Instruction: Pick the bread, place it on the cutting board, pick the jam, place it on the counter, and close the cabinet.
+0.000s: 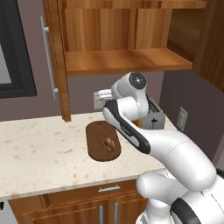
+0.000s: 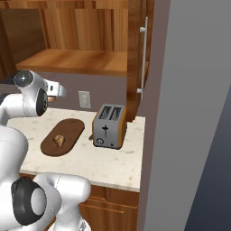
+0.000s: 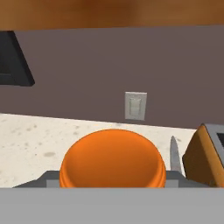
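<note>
Bread [image 1: 107, 143] sits on board [image 1: 103, 140]; gripper [image 3: 114, 183] holding jam [image 3: 113, 161] above counter [image 1: 39, 151] left of toaster [image 2: 109, 126], next lower and release

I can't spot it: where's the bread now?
The bread lies on the dark cutting board on the counter, left of the toaster.

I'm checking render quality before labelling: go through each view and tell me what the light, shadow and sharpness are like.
Left base view: even, soft light, no glare; the cabinet is dimmer toward its right; the bread on the cutting board is small and coarse. Right base view: a flat grey wall blocks the right side; the toaster is sharp. Hand view: the jam looms large with smooth shading, the counter clear.
</note>
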